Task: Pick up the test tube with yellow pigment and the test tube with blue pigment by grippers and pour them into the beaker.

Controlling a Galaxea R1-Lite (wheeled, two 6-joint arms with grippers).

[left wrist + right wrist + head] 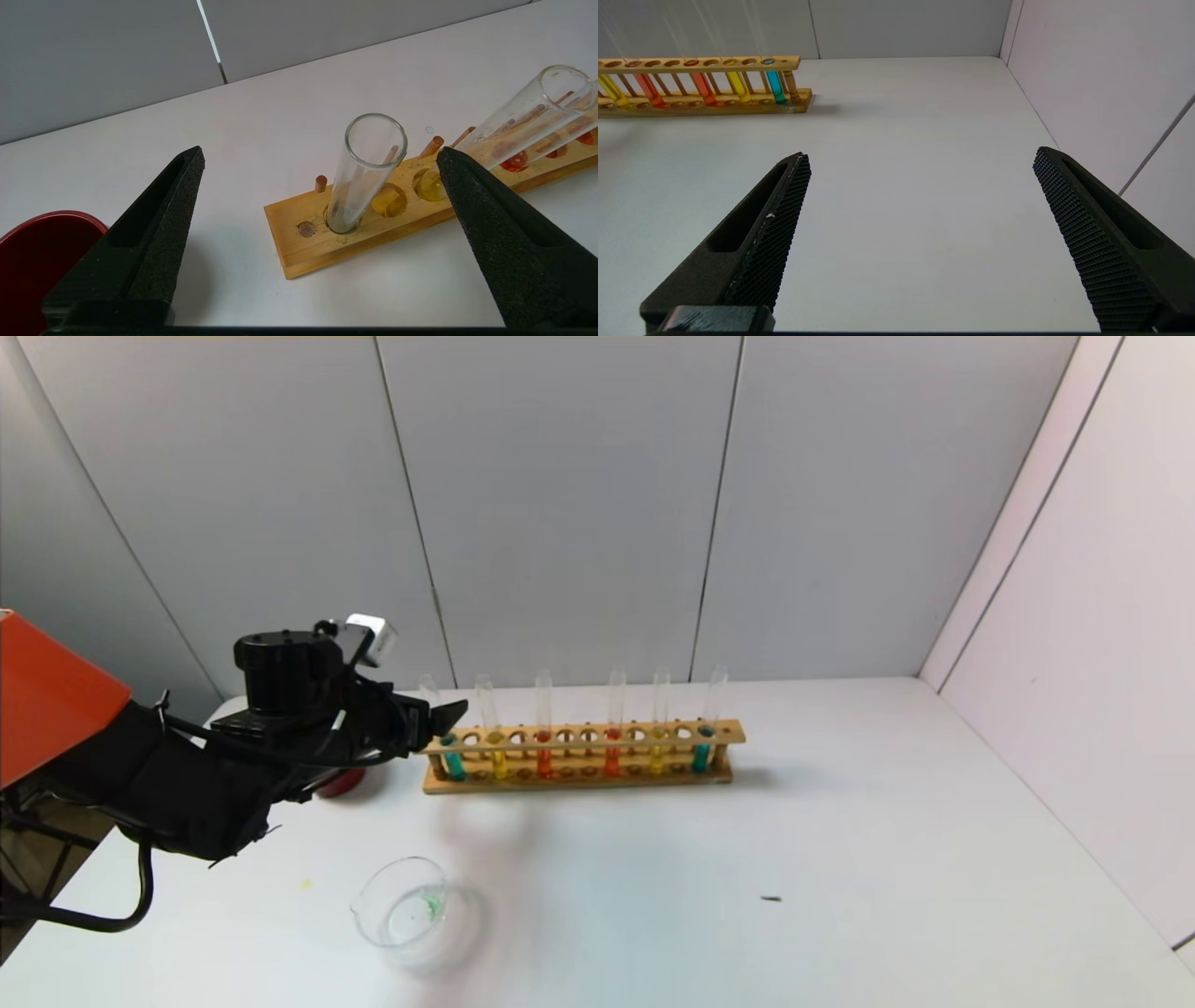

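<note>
The left gripper [320,156] hangs with its fingers spread wide and empty above the left end of the wooden test tube rack [579,779], its tips either side of the end test tube with blue pigment [450,756], which stands in the rack's first hole with the test tube with yellow pigment [497,753] two holes along from it. The right gripper [920,156], also spread wide with nothing between its fingers, hovers over bare white table [915,196] well right of the rack. The beaker [404,903] sits on the table nearer the robot, in front of the rack's left end, and a dark red cup [341,782] stands behind the left arm.
</note>
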